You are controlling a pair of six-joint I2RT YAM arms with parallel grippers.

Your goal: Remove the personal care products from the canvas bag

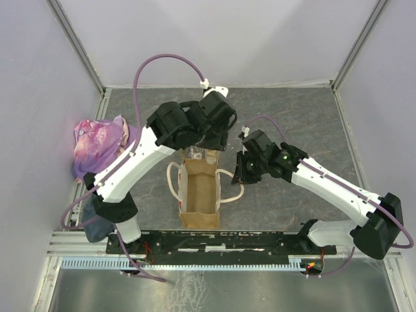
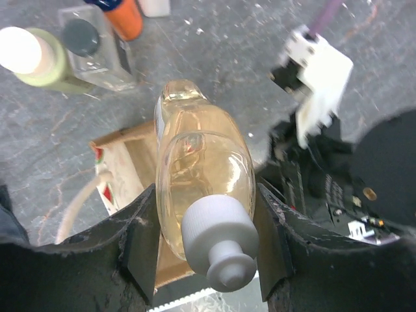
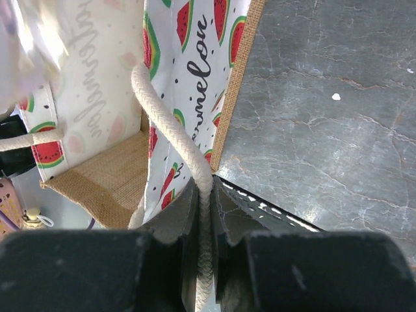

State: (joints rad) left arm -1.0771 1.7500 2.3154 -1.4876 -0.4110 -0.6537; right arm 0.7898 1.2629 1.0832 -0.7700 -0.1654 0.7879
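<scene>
My left gripper (image 2: 205, 242) is shut on a clear amber bottle (image 2: 198, 169) with a cream cap and holds it over the far end of the canvas bag (image 1: 199, 195), which stands open on the table. In the top view the left gripper (image 1: 207, 152) is at the bag's far edge. My right gripper (image 3: 204, 203) is shut on the bag's right cream rope handle (image 3: 170, 123), beside the watermelon-print wall (image 3: 195, 58). On the table beyond the bag stand a clear rectangular bottle with a dark cap (image 2: 97, 55), an orange bottle (image 2: 125, 17) and a pale green bottle (image 2: 40, 62).
A pink-purple garment (image 1: 97, 140) lies at the left wall. A grey-blue cloth (image 1: 97, 225) lies by the left arm's base. A black rail (image 1: 214, 242) runs along the near table edge. Grey walls close in the back and sides.
</scene>
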